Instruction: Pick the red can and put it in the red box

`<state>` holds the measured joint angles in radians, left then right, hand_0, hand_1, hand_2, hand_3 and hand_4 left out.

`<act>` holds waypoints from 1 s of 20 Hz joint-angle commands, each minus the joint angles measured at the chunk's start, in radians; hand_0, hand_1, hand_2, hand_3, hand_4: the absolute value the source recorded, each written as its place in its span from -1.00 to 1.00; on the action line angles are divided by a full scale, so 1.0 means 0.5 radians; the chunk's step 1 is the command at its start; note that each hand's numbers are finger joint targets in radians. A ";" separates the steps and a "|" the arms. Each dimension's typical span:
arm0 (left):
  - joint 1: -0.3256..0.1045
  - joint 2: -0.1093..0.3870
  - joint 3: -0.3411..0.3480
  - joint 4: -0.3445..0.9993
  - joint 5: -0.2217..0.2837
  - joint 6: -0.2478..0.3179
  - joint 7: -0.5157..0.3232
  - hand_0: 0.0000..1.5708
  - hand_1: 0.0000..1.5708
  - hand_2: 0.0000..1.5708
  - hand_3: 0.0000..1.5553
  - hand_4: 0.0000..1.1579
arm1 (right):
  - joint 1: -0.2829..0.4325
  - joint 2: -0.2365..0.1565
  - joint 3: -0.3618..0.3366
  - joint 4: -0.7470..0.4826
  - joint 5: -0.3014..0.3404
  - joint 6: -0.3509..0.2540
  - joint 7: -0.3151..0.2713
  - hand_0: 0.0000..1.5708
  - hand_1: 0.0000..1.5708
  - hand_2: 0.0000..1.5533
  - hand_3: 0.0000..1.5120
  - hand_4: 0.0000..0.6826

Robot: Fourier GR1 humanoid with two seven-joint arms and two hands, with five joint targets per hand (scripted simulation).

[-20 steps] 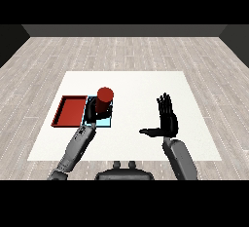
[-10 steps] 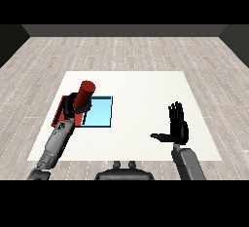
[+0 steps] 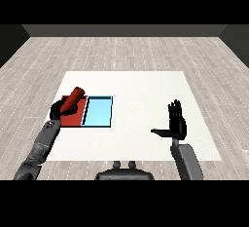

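The red can (image 3: 74, 98) is tilted, its top leaning up and to the right, and my left hand (image 3: 60, 109) is curled round its lower part. Can and hand hang over the red tray (image 3: 77, 118), which lies at the left of the table and is partly covered by them. My right hand (image 3: 176, 123) is held up at the right of the table, fingers straight and thumb out to the left, holding nothing.
A light blue tray (image 3: 98, 111) lies right beside the red tray on its right. The white table (image 3: 141, 89) stretches between the trays and my right hand, with a wooden floor around it.
My left hand has carried the can leftwards from above the light blue tray to above the red tray, and the can has tilted. My right hand drifted right and nearer.
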<state>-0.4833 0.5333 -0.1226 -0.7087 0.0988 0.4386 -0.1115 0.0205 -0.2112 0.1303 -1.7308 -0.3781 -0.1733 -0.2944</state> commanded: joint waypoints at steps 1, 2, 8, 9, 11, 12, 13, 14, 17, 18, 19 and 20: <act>-0.125 0.070 -0.040 0.477 -0.140 -0.034 0.106 0.57 0.57 0.46 0.37 0.59 | -0.107 0.020 -0.047 0.169 0.004 0.014 -0.047 -1.00 -1.00 -1.00 -1.00 -1.00; -0.172 0.016 -0.045 0.601 -0.166 -0.001 0.115 0.20 0.20 0.08 -0.13 0.54 | -0.096 -0.004 -0.039 0.099 0.007 0.001 0.011 -1.00 -1.00 -1.00 -1.00 -1.00; -0.240 -0.103 -0.003 1.021 -0.167 -0.134 0.036 0.17 0.17 0.12 -1.00 0.23 | -0.164 0.089 -0.012 0.332 0.080 -0.004 -0.137 -1.00 -1.00 -1.00 -1.00 -1.00; -0.299 -0.057 -0.009 1.079 -0.196 -0.172 0.011 0.42 0.42 0.33 -1.00 0.12 | -0.202 0.032 -0.061 0.346 0.073 0.009 -0.102 -1.00 -1.00 -1.00 -1.00 -1.00; -0.316 -0.102 -0.039 1.113 -0.217 -0.326 -0.053 -0.67 -0.67 -0.27 -0.36 0.11 | -0.136 0.060 -0.029 0.276 0.076 0.009 -0.126 -1.00 -1.00 -1.00 -1.00 -1.00; -0.380 -0.042 -0.089 1.153 -0.270 -0.430 0.023 -1.00 -1.00 -1.00 -1.00 -0.03 | -0.202 0.085 -0.037 0.366 0.083 0.000 -0.140 -1.00 -1.00 -1.00 -1.00 -1.00; -0.370 -0.078 -0.145 1.210 -0.331 -0.395 0.085 -1.00 -1.00 -1.00 -1.00 -0.66 | -0.292 0.052 -0.089 0.429 0.027 0.071 -0.136 -1.00 -1.00 -1.00 -1.00 -1.00; -0.322 -0.080 -0.134 1.239 -0.333 -0.394 -0.013 -1.00 -1.00 -1.00 -1.00 -1.00 | -0.150 0.039 -0.052 0.287 0.053 0.055 -0.133 -1.00 -1.00 -1.00 -1.00 -1.00; -0.440 -0.006 0.035 1.252 -0.198 -0.320 -0.031 -1.00 -1.00 -1.00 -1.00 -1.00 | -0.211 0.067 -0.066 0.369 0.059 0.063 -0.171 -1.00 -1.00 -1.00 -1.00 -1.00; -0.417 -0.065 0.109 1.194 -0.125 -0.223 -0.131 -1.00 -1.00 -1.00 -1.00 -1.00 | -0.244 0.085 -0.054 0.379 0.059 0.031 -0.109 -1.00 -1.00 -1.00 -1.00 -1.00; -0.400 0.042 0.245 1.092 0.022 -0.398 -0.273 -1.00 -1.00 -1.00 -1.00 -1.00 | -0.174 0.108 -0.031 0.335 0.067 0.027 -0.156 -1.00 -1.00 -1.00 -1.00 -1.00; -0.407 0.000 0.322 0.997 0.102 -0.384 -0.398 -1.00 -1.00 -1.00 -1.00 -1.00 | -0.157 0.057 -0.046 0.362 0.041 0.117 -0.180 -1.00 -1.00 -1.00 -1.00 -1.00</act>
<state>-0.6751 0.5206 -0.0714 -0.1434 0.0430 0.2739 -0.1858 -0.0785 -0.1733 0.1066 -1.5532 -0.3498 -0.1478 -0.3672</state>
